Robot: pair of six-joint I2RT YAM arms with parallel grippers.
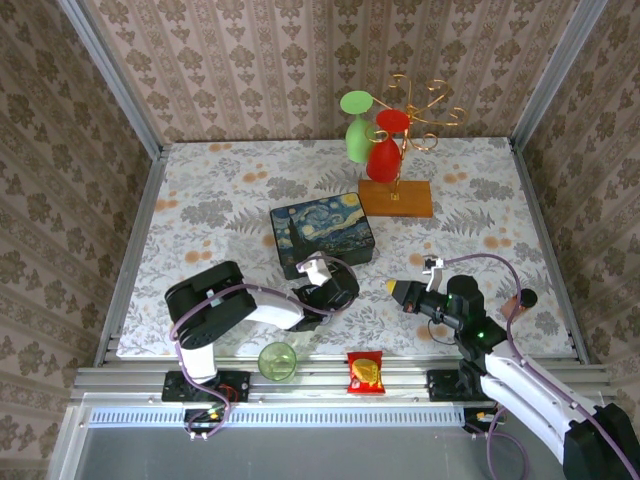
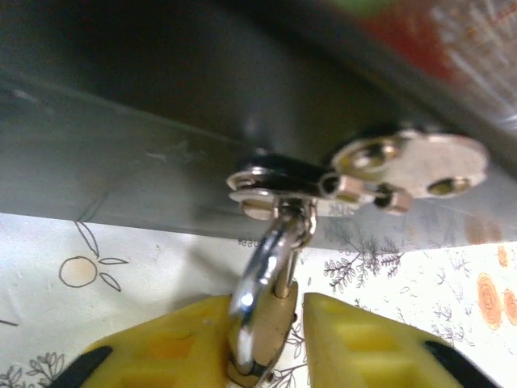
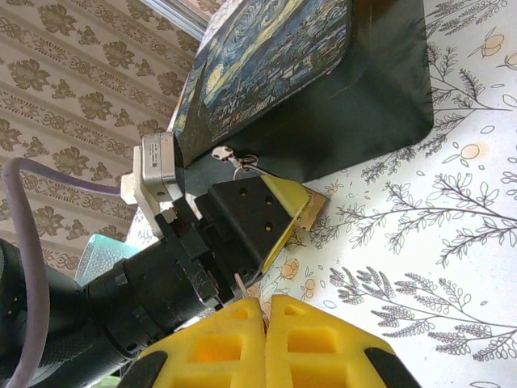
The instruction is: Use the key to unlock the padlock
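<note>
Yellow left end effector (image 2: 269, 317) clamps brass padlock (image 2: 282, 314) by curved silver shackle (image 2: 252, 283); right end effector (image 3: 264, 319) pressed closed.

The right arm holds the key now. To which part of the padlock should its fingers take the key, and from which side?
Probably to the keyhole in the brass body, coming from the right in the left wrist view. The latch's plate lies flat on the box there; the left gripper and the padlock crowd the space below.
</note>
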